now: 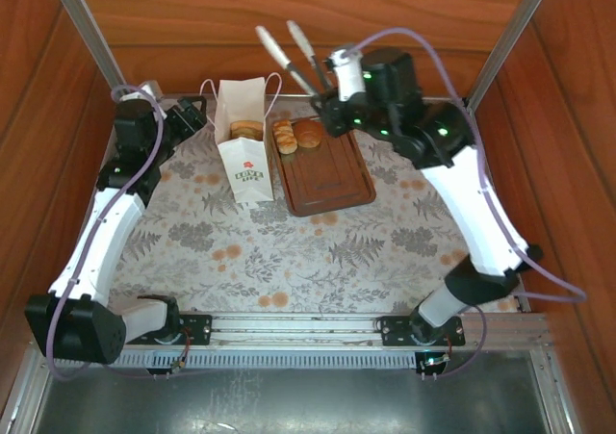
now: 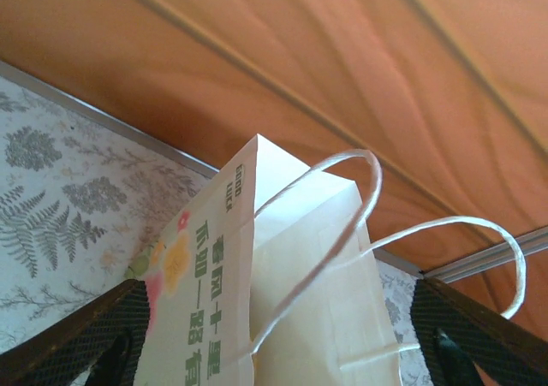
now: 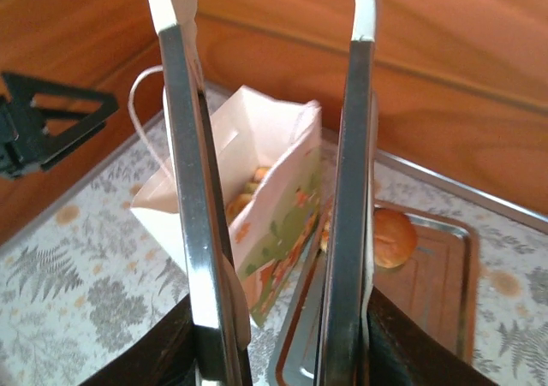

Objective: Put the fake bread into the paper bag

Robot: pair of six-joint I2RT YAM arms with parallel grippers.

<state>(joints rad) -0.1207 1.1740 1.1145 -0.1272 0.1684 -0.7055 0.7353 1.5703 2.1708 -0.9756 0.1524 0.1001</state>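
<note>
While my left claw (image 2: 278,293) hangs released, its two dark fingers (image 2: 73,339) spread wide, the one paper bag (image 1: 245,150) stands upright beyond them. It sits close to the left finger, though I cannot tell whether they touch, and nearly as close to the right one. Two pale cord handles (image 2: 342,223) loop up from its mouth. Down its side panel run green characters that I cannot read, next to a yellow and pink flower print. Its front carries one small red mark (image 1: 248,172) with green lettering around it, too small to make out.

Just right of my left claw, inside the bag, lies part of the fake bread (image 1: 247,129). These are golden-brown pieces, and I cannot count them.

Between my two claws, one brown tray (image 1: 332,179) lies just beside the bag. At its far end, far below my right claw, I count two more pieces side by side: a striped croissant (image 1: 285,138) and a round brown roll (image 1: 309,134). The striped one may be two pressed together; I cannot tell.

My right claw (image 1: 332,107) is clenched on one pair of tongs (image 1: 289,54). Its fingers (image 3: 402,347) press the two steel arms from outside. The arms run forward from the claw, parted, and end in two white tips.
</note>
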